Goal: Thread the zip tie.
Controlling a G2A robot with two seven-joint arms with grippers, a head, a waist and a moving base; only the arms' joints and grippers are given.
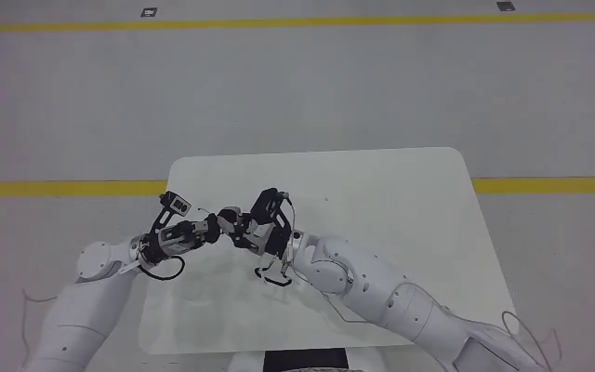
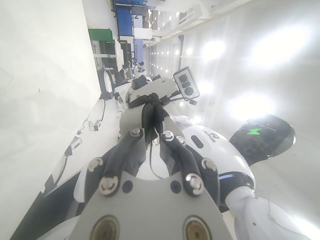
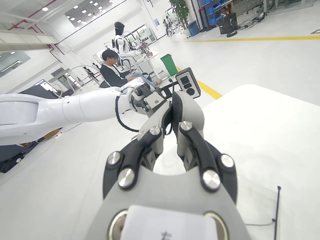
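Two grippers and one zip tie are counted over the white table [image 1: 390, 181]. The zip tie [image 3: 277, 204], black and thin, is seen up in the air, curved, with a thin end sticking out. It is found at the grippers' fingertips. It is held in closed fingertips.

Now the right gripper [image 3: 172, 109]: it is held above the left half of the table. Its two fingers are pressed together at the tips, and only a dark slit is left between the pads. Whether anything thin is pinched in that slit cannot be told.

The left gripper [image 2: 152, 112] is seen opposite it, pointed straight at it, so that the two are set tip to tip in the view from above. Its fingers are likewise closed on each other, dark pad against dark pad, with no gap to be made out at the tips. Whether the two grippers are touching or just beside each other cannot be told.

At the meeting point a small dark lump [image 2: 153, 98] is noted between the two sets of fingertips. What it is cannot be made out, nor by which gripper it is held.
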